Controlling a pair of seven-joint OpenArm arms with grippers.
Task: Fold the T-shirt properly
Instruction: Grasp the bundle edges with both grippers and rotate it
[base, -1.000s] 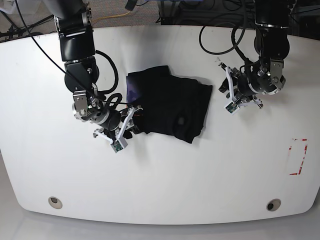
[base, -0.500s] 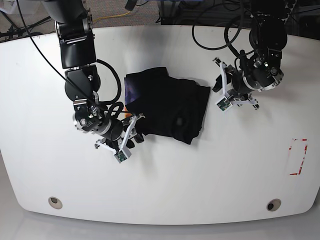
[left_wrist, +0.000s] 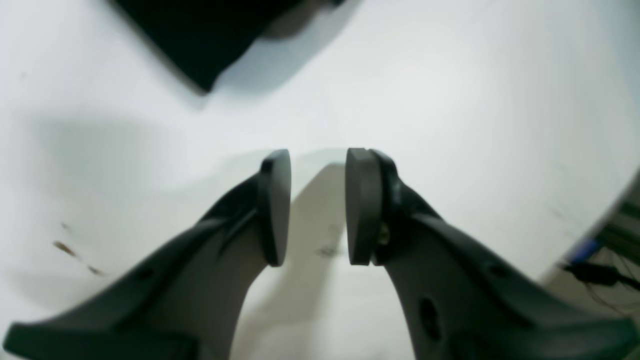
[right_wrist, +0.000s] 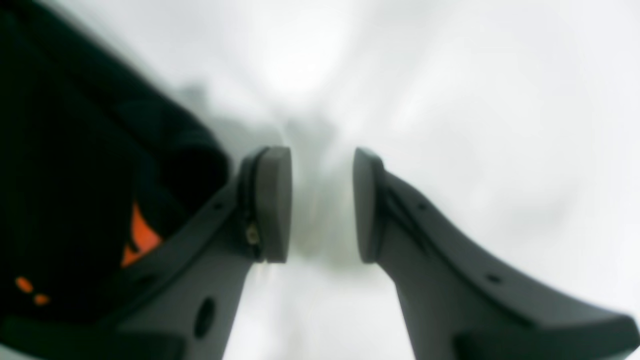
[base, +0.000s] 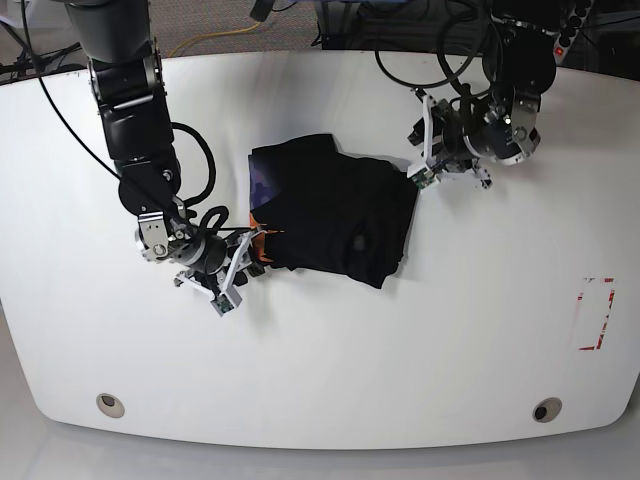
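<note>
Black T-shirt (base: 335, 210) folded into a rough rectangle at centre frame on the white counter (base: 320, 370) — a tool at either side.

Left tool (left_wrist: 317, 205) at upper right of the base view, just off the shirt's upper right corner, pads parted over bare counter, holding nothing. Right tool (right_wrist: 322, 205) at lower left, beside the cloth's edge, likewise parted and empty. Soft matte fabric, rumpled edges; smooth glossy counter; flat dark rounded pads.
</note>
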